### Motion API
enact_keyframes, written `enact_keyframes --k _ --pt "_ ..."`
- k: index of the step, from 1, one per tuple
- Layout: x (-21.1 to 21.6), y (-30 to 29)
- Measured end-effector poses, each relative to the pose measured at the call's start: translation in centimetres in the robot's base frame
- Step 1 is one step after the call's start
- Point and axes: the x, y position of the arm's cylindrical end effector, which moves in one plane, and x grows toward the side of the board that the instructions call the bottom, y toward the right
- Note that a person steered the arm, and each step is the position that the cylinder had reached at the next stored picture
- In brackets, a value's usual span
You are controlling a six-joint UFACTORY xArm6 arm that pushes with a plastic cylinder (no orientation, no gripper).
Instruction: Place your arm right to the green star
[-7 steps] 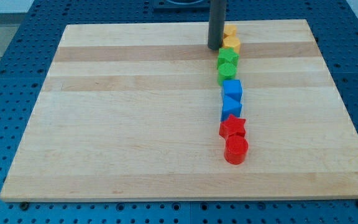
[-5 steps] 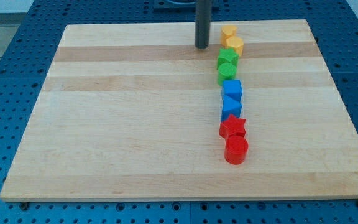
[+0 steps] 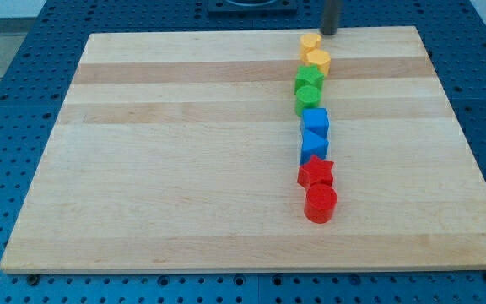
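Note:
The green star (image 3: 309, 78) sits on the wooden board (image 3: 184, 152) in a column of blocks right of centre. My tip (image 3: 330, 33) is at the board's top edge, above and slightly right of the star, just right of the topmost yellow block (image 3: 310, 41). A second yellow block (image 3: 317, 59) lies between that one and the star. The tip touches no block.
Below the star run a green round block (image 3: 308, 99), two blue blocks (image 3: 315, 121) (image 3: 313, 143), a red star (image 3: 316, 172) and a red cylinder (image 3: 321, 203). Blue perforated table surrounds the board.
My tip went left from beside the yellow blocks, then swung up and to the right, ending at the board's top edge right of the top yellow block. The lower yellow block has shifted slightly right; the green, blue and red blocks have not moved.

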Motion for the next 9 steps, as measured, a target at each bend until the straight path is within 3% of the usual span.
enact_keyframes --k 1,2,3,9 --pt "0.5 3.2" --pt "4.1 3.1" --pt "4.7 3.1" --pt "12.3 -2.9"
